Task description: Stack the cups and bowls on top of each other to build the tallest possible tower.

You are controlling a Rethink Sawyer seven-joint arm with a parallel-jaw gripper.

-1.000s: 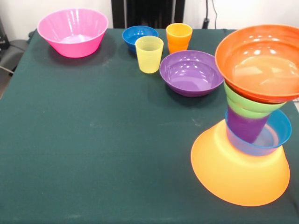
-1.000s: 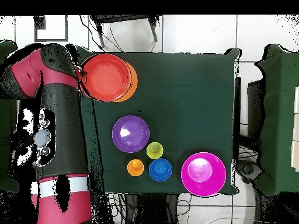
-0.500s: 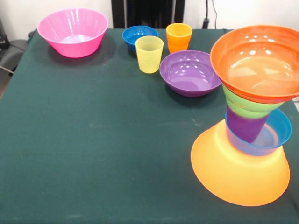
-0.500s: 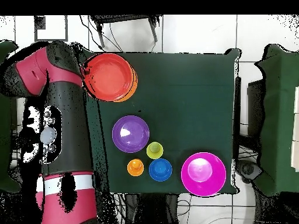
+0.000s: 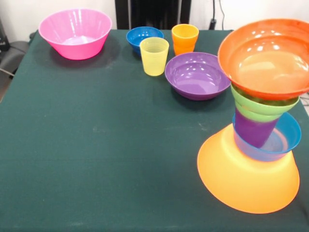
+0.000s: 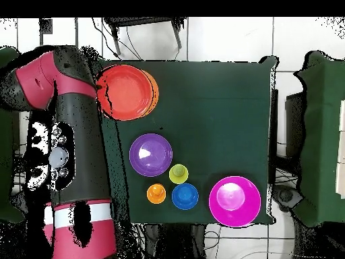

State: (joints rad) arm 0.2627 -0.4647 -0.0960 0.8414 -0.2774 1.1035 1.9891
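tower [image 5: 256, 145] standing at the table's [image 5: 96, 159] right front corner in the front view: big yellow-orange bowl [image 5: 244, 181] upside down as base, light blue bowl [image 5: 285, 137] on it, purple cup [image 5: 253, 130] inside that, green bowl [image 5: 263, 107] above, orange-red bowl [image 5: 265, 58] on top, tilted and overhanging. seen from overhead as a red disc [image 6: 123, 91] with an orange rim peeking out beside it, at the cloth's top left. still unstacked at the far side: pink bowl [image 5: 75, 33] at the left corner, well apart from the rest; dark blue bowl [image 5: 142, 36], yellow cup [image 5: 154, 56] just in front of it, orange cup [image 5: 185, 38] beside, purple bowl [image 5: 198, 75] near the tower. all upright, open side up. red and black arm [image 6: 64, 135] lying along the table's edge in the overhead view, elbow close to the tower's top bowl. gripper closed.
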